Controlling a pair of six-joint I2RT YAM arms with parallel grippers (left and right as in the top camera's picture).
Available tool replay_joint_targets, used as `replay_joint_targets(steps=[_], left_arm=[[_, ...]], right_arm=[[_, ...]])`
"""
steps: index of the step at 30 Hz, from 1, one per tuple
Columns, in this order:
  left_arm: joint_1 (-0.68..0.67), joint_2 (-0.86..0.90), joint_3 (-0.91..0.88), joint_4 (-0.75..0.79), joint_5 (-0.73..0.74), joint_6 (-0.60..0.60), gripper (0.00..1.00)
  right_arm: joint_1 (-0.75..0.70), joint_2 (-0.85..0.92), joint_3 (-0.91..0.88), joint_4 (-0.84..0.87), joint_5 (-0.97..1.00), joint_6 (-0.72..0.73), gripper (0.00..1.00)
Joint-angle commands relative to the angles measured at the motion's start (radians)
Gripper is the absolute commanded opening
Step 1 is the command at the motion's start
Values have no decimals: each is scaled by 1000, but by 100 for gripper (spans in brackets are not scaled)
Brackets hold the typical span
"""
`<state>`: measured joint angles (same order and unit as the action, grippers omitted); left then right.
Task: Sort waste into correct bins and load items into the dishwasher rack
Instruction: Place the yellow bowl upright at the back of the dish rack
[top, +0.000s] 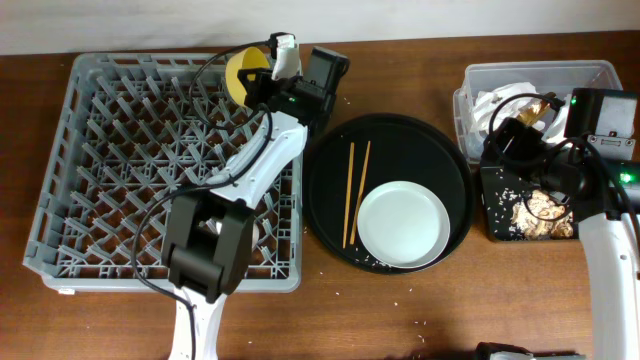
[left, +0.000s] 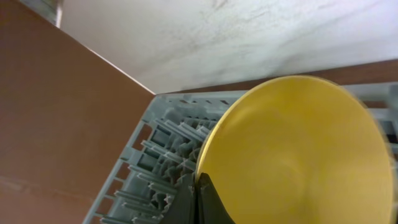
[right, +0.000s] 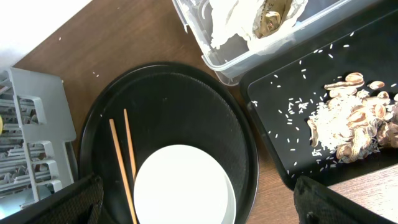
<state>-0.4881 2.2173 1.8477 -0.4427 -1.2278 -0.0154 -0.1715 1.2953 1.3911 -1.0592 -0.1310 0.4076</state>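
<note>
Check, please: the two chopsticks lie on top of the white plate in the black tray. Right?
No. The two chopsticks lie on the black tray itself, beside the white plate, not on top of it. The overhead view shows this.

Brown wooden table (top: 400, 310), pale wall (top: 400, 15) behind

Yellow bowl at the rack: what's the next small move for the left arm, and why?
Probably lower the yellow bowl straight down into the dishwasher rack. The left fingers appear clamped on its rim, and it stands on edge near the rack's far right corner. Neither view shows it seated in a slot yet, so opening now could let it tip.
</note>
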Motion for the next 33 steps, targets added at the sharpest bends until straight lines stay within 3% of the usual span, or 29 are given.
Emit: replay_joint_targets(steps=[1,5,13,20,28,29,31,33], left_arm=[[5,61,1,25,-109,35,0],[5,63,1,63,-154,57,0],[3,63,1,272,-184,341,0],[-38,69,0,191,-101,346,0],[-63,91,1,181,-103,346,0],[-79,91,1,181,-99,346,3],[-116,91,1,188,-96,346,47],[-146,91,1,216,-96,346,67]], right_arm=[[-6,4,2,0,13,-10,98],[-6,4,2,0,12,-10,98],[-6,4,2,0,13,-10,98],[-6,4,2,0,13,-10,98],[-6,4,2,0,12,-10,99],[-6,4,2,0,13,-10,98],[-6,4,2,0,12,-10,98],[-6,4,2,0,12,-10,98]])
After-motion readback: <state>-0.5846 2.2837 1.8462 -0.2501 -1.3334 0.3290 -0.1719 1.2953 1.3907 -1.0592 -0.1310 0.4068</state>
